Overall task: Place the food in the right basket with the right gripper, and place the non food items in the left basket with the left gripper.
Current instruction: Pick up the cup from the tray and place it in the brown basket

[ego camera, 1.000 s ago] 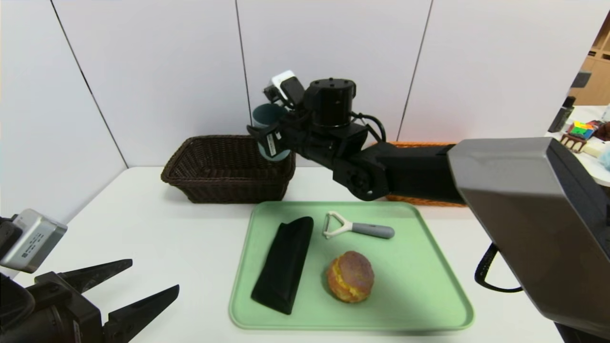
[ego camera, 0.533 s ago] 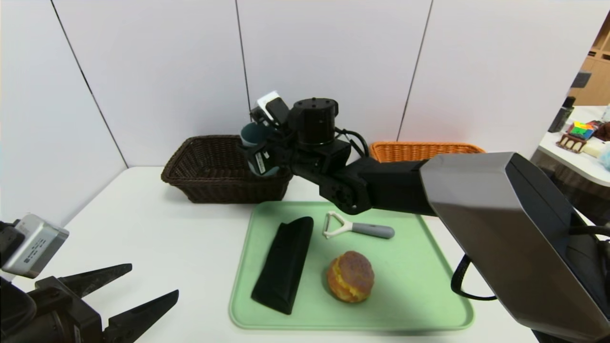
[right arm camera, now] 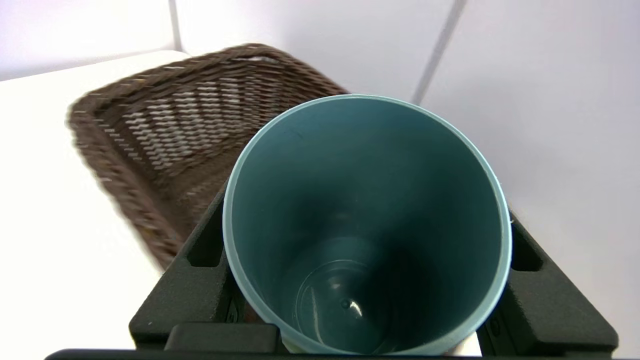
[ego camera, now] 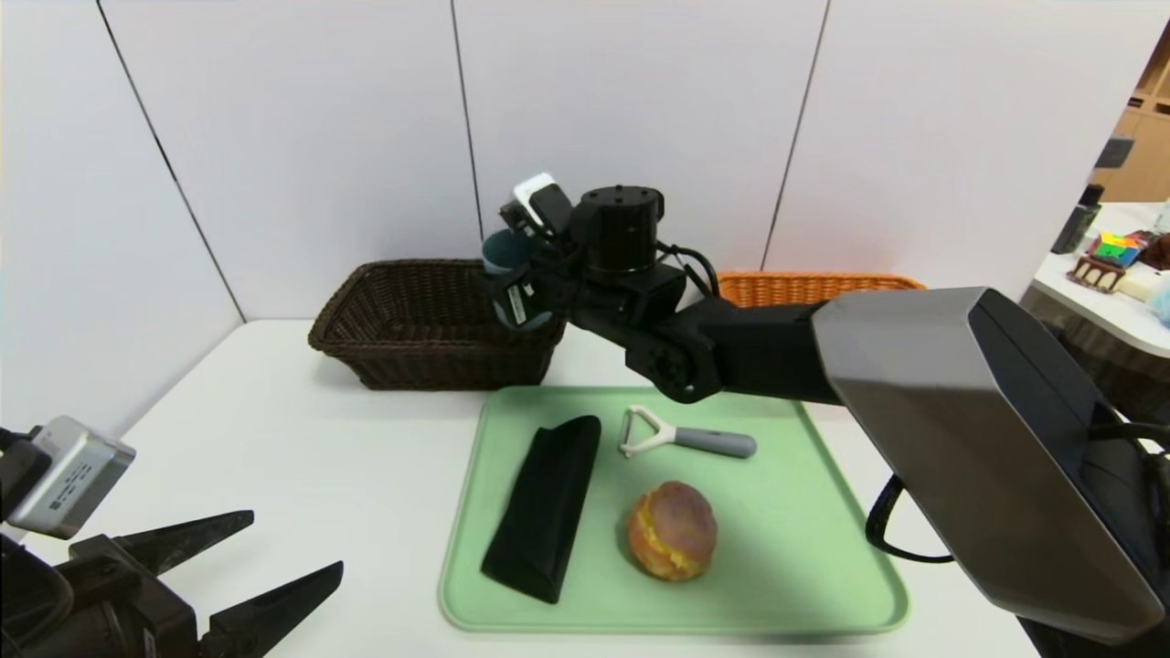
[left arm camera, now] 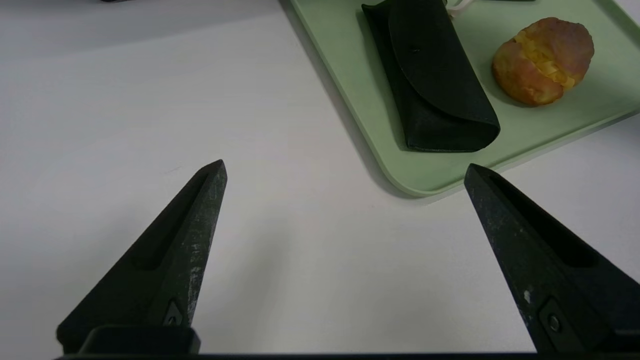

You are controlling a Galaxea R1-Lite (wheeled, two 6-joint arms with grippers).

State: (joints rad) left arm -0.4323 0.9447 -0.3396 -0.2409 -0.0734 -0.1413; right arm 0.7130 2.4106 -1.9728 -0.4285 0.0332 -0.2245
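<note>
Holding the blue cup (ego camera: 508,253) tight, the right gripper (ego camera: 514,291) hung over the dark basket (ego camera: 402,338); the left gripper (left arm camera: 345,170) sat wide open, holding nothing.

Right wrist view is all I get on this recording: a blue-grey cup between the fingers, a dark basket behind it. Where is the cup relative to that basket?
Observer: In the head view the right gripper holds the cup at the dark basket's right end, above its rim.
Operator: What is left on the tray?
Observer: The green tray holds a black pouch, a peeler and a bun.
Operator: And the other arm?
Observer: The left gripper hangs open over bare table beside the tray's near left corner, holding nothing.
Operator: Is the orange basket visible?
Observer: Only its rim, behind the right arm.
</note>
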